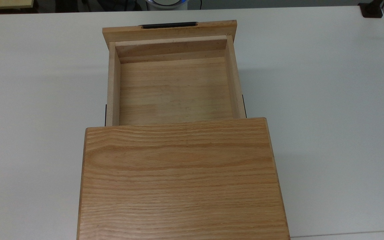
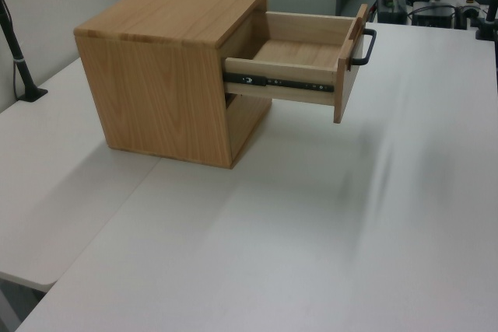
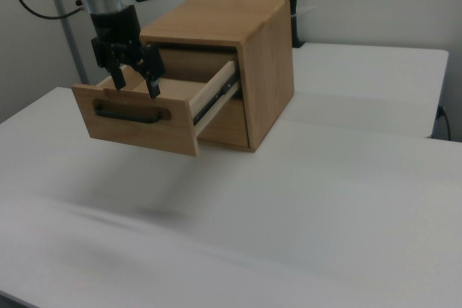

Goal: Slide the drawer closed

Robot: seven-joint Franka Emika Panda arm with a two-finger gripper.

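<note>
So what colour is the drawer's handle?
Black; the handle shows best in the right view.

matt light-wood drawer [image 1: 175,90], black bar handle [image 3: 130,114], grained oak cabinet [image 1: 182,180].

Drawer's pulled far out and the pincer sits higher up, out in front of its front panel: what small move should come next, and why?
Probably lower the pincer just in front of the front panel, by the black handle, ready to push. The drawer stands well out of the cabinet on its rails, and the open pincer hovers higher up, out in front of the panel, gripping nothing.

Light-wood drawer [image 1: 175,90], black handle [image 3: 130,114], white table [image 1: 328,100].
</note>
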